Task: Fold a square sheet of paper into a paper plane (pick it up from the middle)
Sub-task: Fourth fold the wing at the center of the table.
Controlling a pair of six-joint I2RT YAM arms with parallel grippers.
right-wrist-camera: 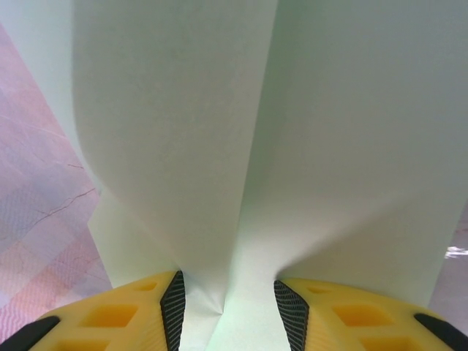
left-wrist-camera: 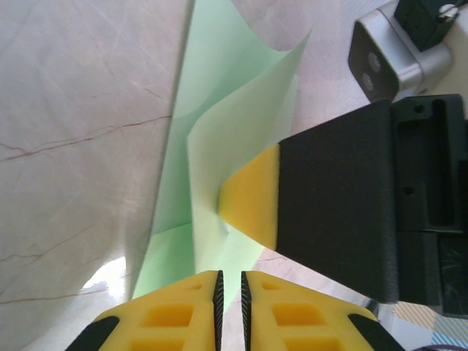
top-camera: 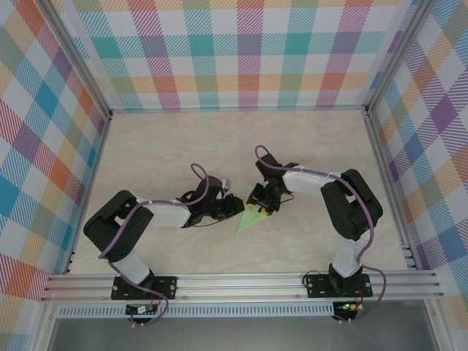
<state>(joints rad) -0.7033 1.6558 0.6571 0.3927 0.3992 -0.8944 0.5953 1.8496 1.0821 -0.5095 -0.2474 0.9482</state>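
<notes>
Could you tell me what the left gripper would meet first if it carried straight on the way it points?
Most likely the pale mint-green creased sheet of paper just ahead of the left gripper, then the yellow fingertip of the right gripper against it; depth is unclear.

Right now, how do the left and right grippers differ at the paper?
The left gripper has jaws nearly shut, just short of the paper and not holding it; the right gripper has jaws wide apart, straddling a raised fold. The left gripper sits beside the paper, the right gripper over it. Both have yellow fingers.
</notes>
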